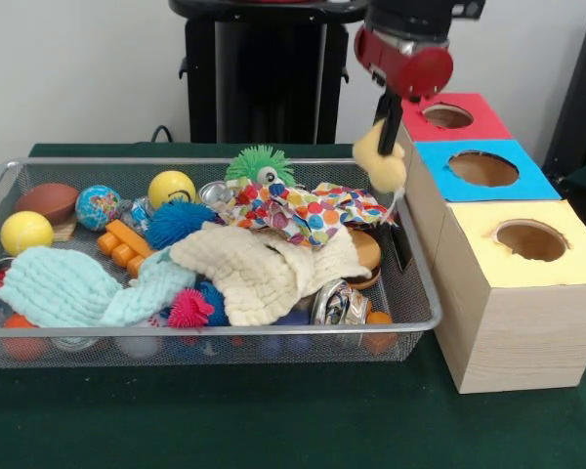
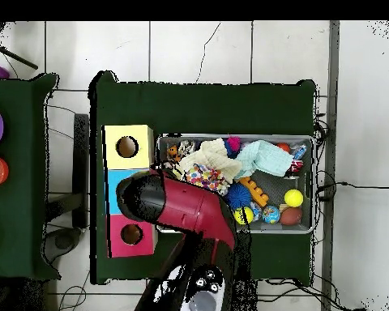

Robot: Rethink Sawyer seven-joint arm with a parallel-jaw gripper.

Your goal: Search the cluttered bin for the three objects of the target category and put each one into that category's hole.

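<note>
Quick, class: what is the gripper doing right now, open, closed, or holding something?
Gripper: closed on a pale yellow soft object, beside the blue-topped box.

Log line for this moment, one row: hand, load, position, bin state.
hand: shut on pale yellow soft object | position: raised between wire-mesh bin and boxes, beside blue-topped box | object not yet in a hole | bin: cluttered

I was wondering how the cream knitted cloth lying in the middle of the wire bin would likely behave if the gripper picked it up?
The cream cloth lies in soft folds over other items, so it will probably be floppy and drape. It looks light for its spread. Its folds overlap the patterned cloth and a shiny can, so lifting may drag or shift them inside the bin.
</note>
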